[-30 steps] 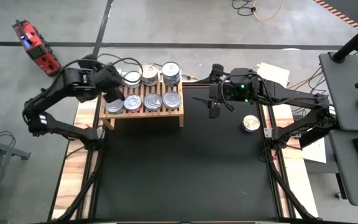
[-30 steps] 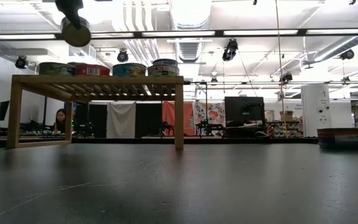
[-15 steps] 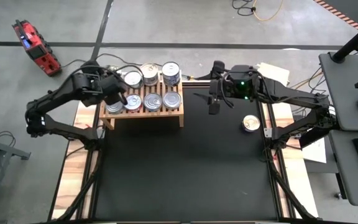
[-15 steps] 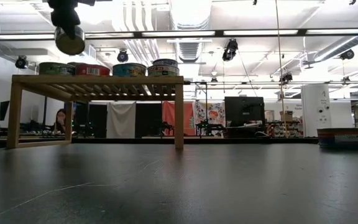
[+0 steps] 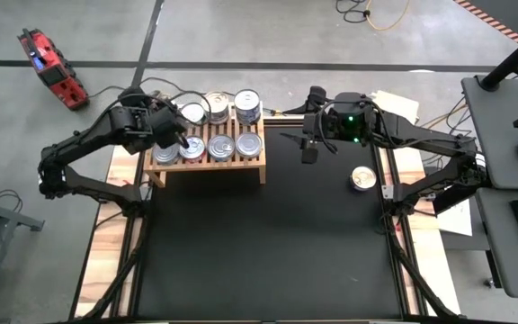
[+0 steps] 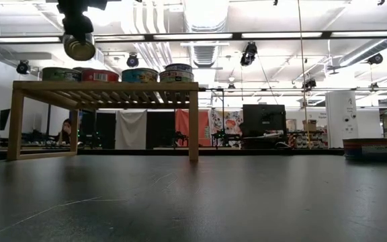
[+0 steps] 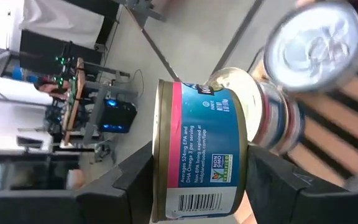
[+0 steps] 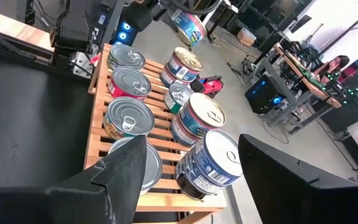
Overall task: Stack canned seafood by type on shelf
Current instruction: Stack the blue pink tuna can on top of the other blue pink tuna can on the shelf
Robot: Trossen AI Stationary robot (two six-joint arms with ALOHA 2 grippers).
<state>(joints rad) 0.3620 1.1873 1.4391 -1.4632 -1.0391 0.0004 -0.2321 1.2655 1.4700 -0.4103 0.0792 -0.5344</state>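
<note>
The light-wood slatted shelf (image 5: 207,160) stands at the table's far left and carries several tins of canned seafood (image 8: 129,117), some stacked two high (image 8: 197,121). My left gripper (image 5: 176,137) hangs over the shelf's left end, shut on a blue-labelled tin (image 7: 204,155) above the tins there (image 6: 79,47). My right gripper (image 5: 308,146) hovers open, right of the shelf, with nothing between its fingers (image 8: 123,180). One more tin (image 5: 362,178) sits at the table's right edge. My left gripper pinches the blue-labelled tin between its two fingers, one on each flat end (image 7: 161,186). The label wall faces the wrist camera. The tin is lifted clear of the shelf and tipped on its side, so one round face shows in the low view.
A black mat (image 5: 268,243) covers the table in front of the shelf. A red tool (image 5: 48,67) lies on the floor beyond the far left corner. A person (image 6: 64,131) sits far behind the table.
My left gripper has come down a little with the blue-labelled tin toward the shelf's left end and has tipped further downward. The tin stays clear of the tins below.
</note>
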